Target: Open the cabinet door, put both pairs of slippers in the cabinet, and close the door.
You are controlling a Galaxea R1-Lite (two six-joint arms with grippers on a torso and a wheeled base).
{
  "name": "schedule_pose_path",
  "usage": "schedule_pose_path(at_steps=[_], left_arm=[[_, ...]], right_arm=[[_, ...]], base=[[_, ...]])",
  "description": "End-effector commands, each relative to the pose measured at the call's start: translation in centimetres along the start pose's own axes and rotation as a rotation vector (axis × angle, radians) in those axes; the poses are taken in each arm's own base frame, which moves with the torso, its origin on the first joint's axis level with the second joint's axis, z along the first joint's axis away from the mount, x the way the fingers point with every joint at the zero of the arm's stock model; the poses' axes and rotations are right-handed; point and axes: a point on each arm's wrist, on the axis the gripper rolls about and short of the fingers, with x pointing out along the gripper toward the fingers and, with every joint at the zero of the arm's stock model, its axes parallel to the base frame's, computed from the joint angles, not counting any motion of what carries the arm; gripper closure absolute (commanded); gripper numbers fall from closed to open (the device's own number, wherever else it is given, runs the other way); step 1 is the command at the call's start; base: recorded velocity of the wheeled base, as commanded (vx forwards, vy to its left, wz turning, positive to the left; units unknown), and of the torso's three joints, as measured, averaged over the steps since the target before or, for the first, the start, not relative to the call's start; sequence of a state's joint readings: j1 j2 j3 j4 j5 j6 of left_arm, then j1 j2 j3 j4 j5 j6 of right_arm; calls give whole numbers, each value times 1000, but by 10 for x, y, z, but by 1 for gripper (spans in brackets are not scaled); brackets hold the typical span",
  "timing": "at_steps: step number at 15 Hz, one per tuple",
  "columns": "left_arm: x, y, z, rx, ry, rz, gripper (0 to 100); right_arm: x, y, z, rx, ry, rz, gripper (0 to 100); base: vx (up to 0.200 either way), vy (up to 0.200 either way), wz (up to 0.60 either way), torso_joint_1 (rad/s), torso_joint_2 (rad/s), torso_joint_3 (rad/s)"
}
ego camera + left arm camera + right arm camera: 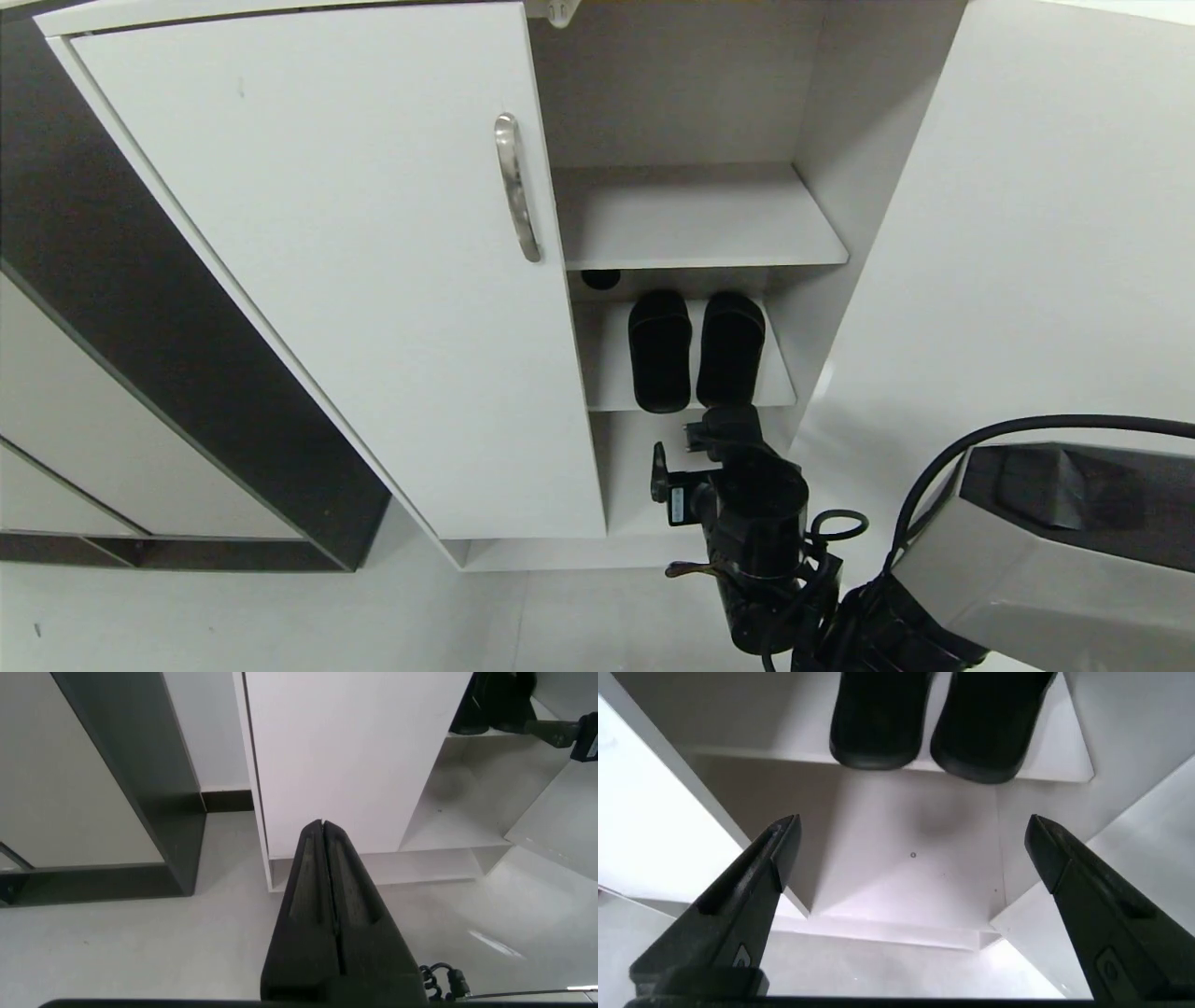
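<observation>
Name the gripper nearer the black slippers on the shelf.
Right. The right gripper, fingers open, sits just below and in front of the slippers; the left gripper is farther back, over the floor before the closed door.

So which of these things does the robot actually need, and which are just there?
For the job: slippers, cabinet, open door, right gripper.
Just there: shut door, handle, dark panel, floor.
</observation>
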State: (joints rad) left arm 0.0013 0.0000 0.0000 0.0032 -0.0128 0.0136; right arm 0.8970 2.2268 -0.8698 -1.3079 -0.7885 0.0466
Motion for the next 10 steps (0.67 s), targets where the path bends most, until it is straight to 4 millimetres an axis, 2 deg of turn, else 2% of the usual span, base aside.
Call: schedule_pose_path(at_steps=[1,8,10], left_arm=[[0,0,0,0,1,1,100],[0,0,0,0,0,1,100],[0,0,0,5,1,-1,100]], right_arm=[[0,0,0,1,0,0,0],[1,0,1,-1,-2,-3,0],[-5,-5,5,-4,1,19,0]], base=[[0,0,0,-2,2,154],[0,0,0,2,2,191],[0,0,0,0,-2,173]])
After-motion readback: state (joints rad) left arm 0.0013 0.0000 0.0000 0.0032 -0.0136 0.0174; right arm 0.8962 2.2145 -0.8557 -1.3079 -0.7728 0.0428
